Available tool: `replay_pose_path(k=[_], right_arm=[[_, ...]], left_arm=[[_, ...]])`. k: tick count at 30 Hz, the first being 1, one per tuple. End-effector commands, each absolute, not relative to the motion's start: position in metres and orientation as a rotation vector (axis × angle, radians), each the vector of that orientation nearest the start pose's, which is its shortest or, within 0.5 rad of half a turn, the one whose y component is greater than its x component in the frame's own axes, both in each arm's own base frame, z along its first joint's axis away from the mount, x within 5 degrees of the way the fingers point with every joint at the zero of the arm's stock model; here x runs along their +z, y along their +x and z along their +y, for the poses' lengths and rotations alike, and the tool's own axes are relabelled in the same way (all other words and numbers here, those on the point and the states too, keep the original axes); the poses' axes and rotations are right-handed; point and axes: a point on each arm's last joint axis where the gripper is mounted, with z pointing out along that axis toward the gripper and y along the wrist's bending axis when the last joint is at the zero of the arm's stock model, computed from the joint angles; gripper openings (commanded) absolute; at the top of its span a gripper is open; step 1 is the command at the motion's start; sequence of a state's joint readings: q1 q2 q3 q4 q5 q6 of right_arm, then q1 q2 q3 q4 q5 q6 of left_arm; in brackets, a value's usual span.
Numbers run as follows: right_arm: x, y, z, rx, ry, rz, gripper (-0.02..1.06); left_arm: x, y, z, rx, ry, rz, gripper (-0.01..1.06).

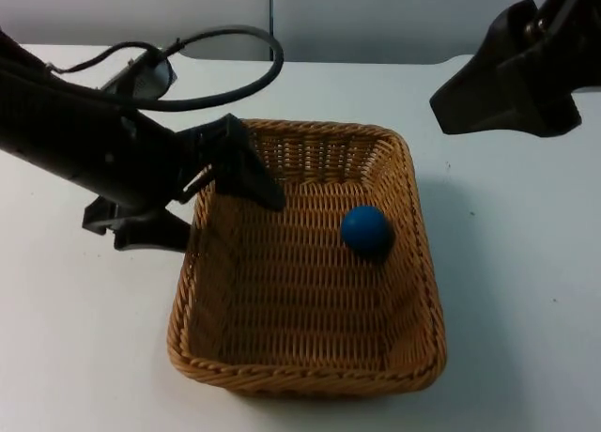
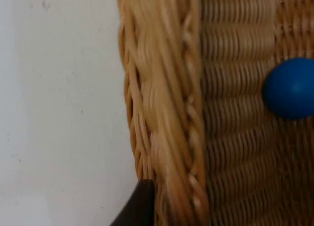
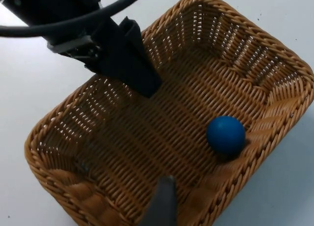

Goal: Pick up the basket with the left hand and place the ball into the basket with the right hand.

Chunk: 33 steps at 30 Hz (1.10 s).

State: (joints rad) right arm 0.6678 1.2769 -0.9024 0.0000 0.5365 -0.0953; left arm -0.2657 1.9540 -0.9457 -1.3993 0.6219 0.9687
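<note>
White surface (image 1: 75, 357) fills the top view, with a tan wicker basket (image 1: 305, 376) at centre. Left claw (image 1: 211, 192), entering from the left, openly straddles the basket's left rim, one finger inside, one outside. Right claw (image 1: 507, 75) hangs at upper right; whether it is apart or together I cannot tell. Blue ball (image 1: 366, 230) lies inside the basket, so placing looks done

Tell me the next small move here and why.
Probably just draw the left gripper back: the blue ball already lies inside the basket, whose rim the left gripper straddles, one finger inside, so nothing seems left to place.
</note>
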Motion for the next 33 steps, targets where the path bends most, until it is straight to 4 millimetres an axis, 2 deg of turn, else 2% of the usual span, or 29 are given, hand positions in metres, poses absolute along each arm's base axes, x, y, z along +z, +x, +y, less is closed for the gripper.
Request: replay_pose_path(k=[1,7,9,13,15,16,17,20,21,24,26,27,30,31,33], right_arm=[[0.289,0.206,0.164,0.276,-0.892,2.218,0.77],[0.289,0.206,0.164,0.275,-0.892,2.22,0.77],[0.289,0.206,0.164,0.275,-0.892,2.22,0.77],[0.289,0.206,0.163,0.267,-0.912,2.213,0.77],[0.289,0.206,0.163,0.265,-0.915,2.216,0.77],[0.289,0.206,0.163,0.265,-0.915,2.216,0.77],[0.289,0.206,0.163,0.265,-0.915,2.216,0.77],[0.293,0.202,0.161,0.266,-0.915,2.2,0.77],[0.293,0.202,0.161,0.266,-0.915,2.2,0.77],[0.309,0.194,0.154,0.272,-0.913,2.131,0.77],[0.323,0.185,0.147,0.285,-0.893,2.084,0.77],[0.323,0.185,0.147,0.285,-0.893,2.084,0.77],[0.339,0.17,0.135,0.298,-0.872,2.033,0.77],[0.345,0.163,0.129,0.301,-0.867,2.015,0.77],[0.346,0.158,0.126,0.303,-0.863,2.002,0.77]], left_arm=[[0.136,0.324,-0.137,-0.952,0.128,2.625,0.92],[0.159,0.325,-0.114,-0.824,0.137,2.612,0.91],[0.171,0.322,-0.1,-0.74,0.154,2.632,0.91],[0.189,0.312,-0.092,-0.629,0.227,2.654,0.91],[0.212,0.302,-0.088,-0.574,0.27,2.634,0.91],[0.212,0.302,-0.088,-0.574,0.27,2.634,0.91],[0.221,0.298,-0.087,-0.561,0.287,2.617,0.91],[0.253,0.278,-0.085,-0.559,0.339,2.535,0.91],[0.253,0.278,-0.085,-0.559,0.339,2.535,0.91],[0.27,0.249,-0.079,-0.537,0.362,2.469,0.91],[0.274,0.222,-0.072,-0.499,0.381,2.427,0.91],[0.274,0.222,-0.072,-0.499,0.381,2.427,0.91],[0.281,0.182,-0.064,-0.474,0.396,2.342,0.91],[0.288,0.161,-0.06,-0.472,0.397,2.28,0.91],[0.29,0.155,-0.059,-0.473,0.397,2.26,0.91]])
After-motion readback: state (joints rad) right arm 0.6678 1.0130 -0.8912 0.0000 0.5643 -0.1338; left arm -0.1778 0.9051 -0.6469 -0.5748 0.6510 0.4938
